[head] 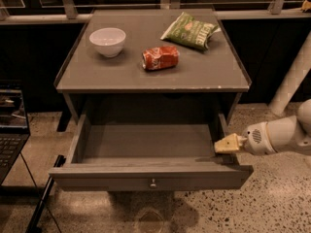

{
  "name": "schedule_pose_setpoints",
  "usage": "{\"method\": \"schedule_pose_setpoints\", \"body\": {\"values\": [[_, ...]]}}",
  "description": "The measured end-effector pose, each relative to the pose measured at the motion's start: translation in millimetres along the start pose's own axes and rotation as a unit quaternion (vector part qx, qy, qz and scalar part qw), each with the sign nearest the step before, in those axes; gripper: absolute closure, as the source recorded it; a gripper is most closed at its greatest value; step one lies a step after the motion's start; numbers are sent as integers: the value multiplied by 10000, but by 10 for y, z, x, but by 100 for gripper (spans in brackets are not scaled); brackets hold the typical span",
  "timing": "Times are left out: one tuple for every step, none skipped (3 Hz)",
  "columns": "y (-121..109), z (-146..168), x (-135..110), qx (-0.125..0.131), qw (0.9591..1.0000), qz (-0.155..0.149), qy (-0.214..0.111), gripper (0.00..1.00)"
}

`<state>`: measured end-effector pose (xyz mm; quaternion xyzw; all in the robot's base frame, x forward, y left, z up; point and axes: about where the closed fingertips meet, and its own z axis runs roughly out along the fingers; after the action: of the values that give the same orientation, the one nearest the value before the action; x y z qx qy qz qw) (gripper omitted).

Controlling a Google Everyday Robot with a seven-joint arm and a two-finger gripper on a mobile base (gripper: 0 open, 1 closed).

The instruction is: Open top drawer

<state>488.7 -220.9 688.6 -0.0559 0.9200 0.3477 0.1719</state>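
Sitting well out of the grey cabinet (146,76), the top drawer (97,177) is open, its front panel nearest the camera and its shallow grey box showing a bare bottom; a small round metal knob (152,182) sits at the centre of the front panel; the gripper (226,144) is at the drawer's right side, its pale yellowish tip right at the top edge of the right wall near the front corner, pointing left toward the drawer's inside; contact with the wall looks likely but is not certain; whether the claw is apart or together cannot be told from this view; the white arm (277,136) comes in from the right edge, low over the speckled floor (272,203); on the cabinet top, a white bowl (107,41) stands at the back left, a crushed red can (160,58) lies on its side near the middle, a green snack bag (190,30) lies at the back right; all three are apart from each other; a laptop (12,130) shows at the left edge, partly cut off.
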Motion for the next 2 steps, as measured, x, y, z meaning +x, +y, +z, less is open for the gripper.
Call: {"method": "schedule_pose_setpoints", "body": {"values": [[541,-200,-305,-311,9941,-976,-358,82],[600,-212,-331,-320,9922,-1143,-381,60]]}}
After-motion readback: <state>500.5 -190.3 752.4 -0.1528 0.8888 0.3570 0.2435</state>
